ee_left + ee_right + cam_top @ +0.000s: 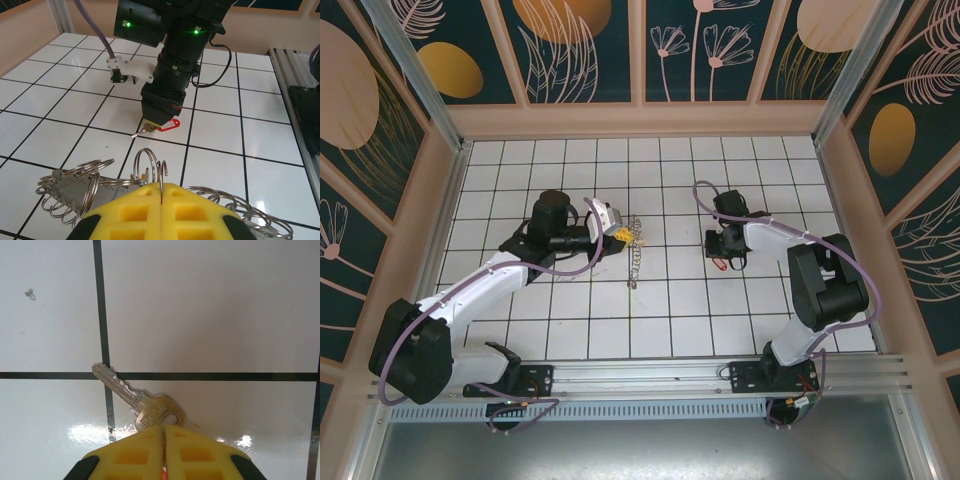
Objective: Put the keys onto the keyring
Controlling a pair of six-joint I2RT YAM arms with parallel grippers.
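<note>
The keyring (70,186) is a grey band fringed with many small metal rings, held up over the table's middle (636,255). My left gripper (161,186) is shut on one small upright ring (150,160) of it, and sits between the keyring's two ends. A small tan piece (144,174) shows among the rings; I cannot tell what it is. My right gripper (163,427) is shut on the red tag (168,124) of a brass key (135,400), whose blade rests on the tiles pointing away. The right gripper stands right of centre (723,258).
The white tiled table (670,310) is boxed in by tan-framed patterned walls (640,120). An aluminium rail (720,375) runs along the near edge. The right arm's black wrist (175,65) and purple cable (95,30) stand to the right of the keyring.
</note>
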